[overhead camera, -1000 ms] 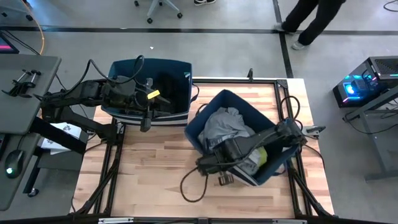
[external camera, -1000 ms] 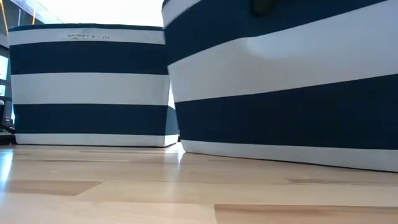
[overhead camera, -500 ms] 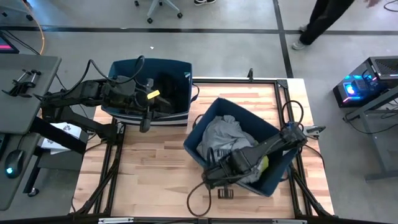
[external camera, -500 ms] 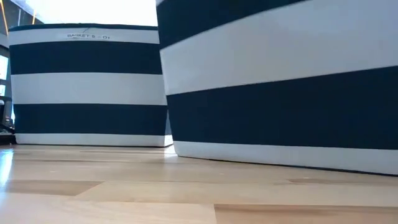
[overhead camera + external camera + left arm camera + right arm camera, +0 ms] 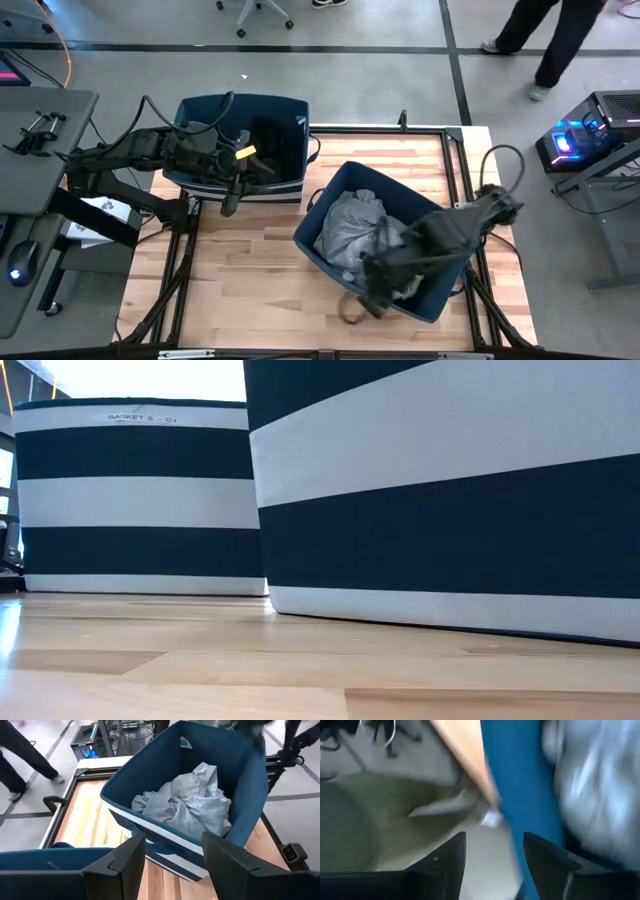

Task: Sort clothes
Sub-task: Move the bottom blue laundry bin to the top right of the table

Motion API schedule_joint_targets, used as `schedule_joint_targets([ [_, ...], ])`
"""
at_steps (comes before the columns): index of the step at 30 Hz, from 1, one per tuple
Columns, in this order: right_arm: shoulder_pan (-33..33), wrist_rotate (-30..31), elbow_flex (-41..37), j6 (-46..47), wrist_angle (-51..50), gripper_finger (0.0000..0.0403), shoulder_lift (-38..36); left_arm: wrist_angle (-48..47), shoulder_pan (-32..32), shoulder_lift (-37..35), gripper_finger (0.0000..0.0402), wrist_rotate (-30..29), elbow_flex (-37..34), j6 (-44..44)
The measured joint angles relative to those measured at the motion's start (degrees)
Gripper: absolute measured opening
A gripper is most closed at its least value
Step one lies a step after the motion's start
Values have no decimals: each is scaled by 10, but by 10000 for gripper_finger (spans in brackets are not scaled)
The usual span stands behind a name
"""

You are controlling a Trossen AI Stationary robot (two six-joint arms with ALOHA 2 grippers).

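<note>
A grey garment [image 5: 352,228] [image 5: 185,805] lies crumpled inside the right navy bin [image 5: 322,196], which stands on the wooden table. Dark clothes [image 5: 270,140] lie in the left navy bin [image 5: 200,105] at the table's far left corner. My right gripper [image 5: 372,298] [image 5: 492,865] is open at the right bin's near wall, with the arm stretched across the bin; whether it touches the wall cannot be told. My left gripper [image 5: 230,205] [image 5: 172,865] hangs open just in front of the left bin, with nothing between its fingers.
In the low view both striped bins [image 5: 140,500] [image 5: 450,500] stand close together, the right one nearer. Bare wood [image 5: 245,270] lies in front of the left bin. A person [image 5: 545,40] walks beyond the far right corner. A lit computer case [image 5: 590,130] stands to the right.
My right gripper has swung toward the table's near right, along the right bin's near wall. The right bin has turned and slid toward the near edge. A yellow garment that showed in the bin is now hidden under the arm.
</note>
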Motion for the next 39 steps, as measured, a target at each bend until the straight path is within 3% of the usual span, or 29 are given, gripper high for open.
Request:
schedule_joint_targets([
  [2,28,-34,1,86,-4,169,-14,2,0,0,181,4,0,0],
  [15,232,-85,-27,529,-51,41,-16,115,0,7,181,26,0,18],
  [19,258,-116,-88,533,-53,7,-16,137,0,24,181,64,0,25],
  [24,261,-101,-204,513,-51,6,-17,142,0,52,181,84,0,14],
  [28,244,-36,-301,491,-64,1,-38,150,0,69,181,87,0,4],
  [35,168,179,-471,450,-46,0,-125,165,0,71,181,86,0,3],
  [39,110,216,-557,384,-48,0,-206,186,1,68,181,83,0,-18],
])
